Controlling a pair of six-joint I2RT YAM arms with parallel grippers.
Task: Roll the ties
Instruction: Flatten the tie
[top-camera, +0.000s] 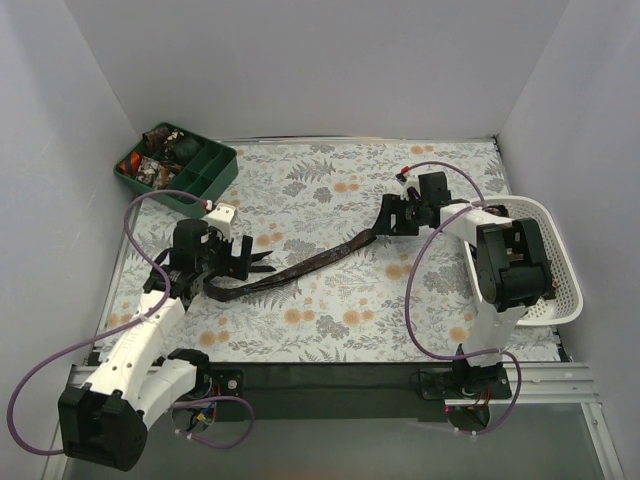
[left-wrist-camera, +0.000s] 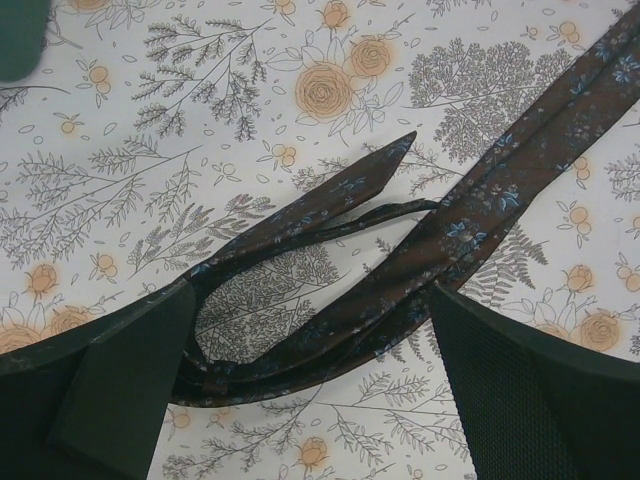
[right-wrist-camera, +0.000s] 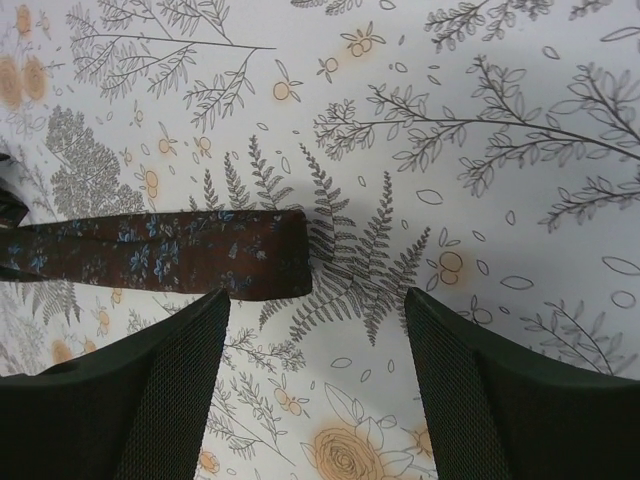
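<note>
Left wrist view gives me a brown woven tie (left-wrist-camera: 480, 200) with small bluish flowers, folded into a loose loop on the floral-print bench (left-wrist-camera: 250, 60). My left claw (left-wrist-camera: 312, 300) is spread above it. My right claw (right-wrist-camera: 315, 300) is spread too, beside the tie's squared end. I can't make out what is in the green tray (top-camera: 213, 160).

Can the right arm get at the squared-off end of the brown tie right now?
Probably yes. The right tool hangs open over the tie end, which lies flat and uncovered on the floral cloth, nearer one finger; a small sideways shift may be needed.
</note>
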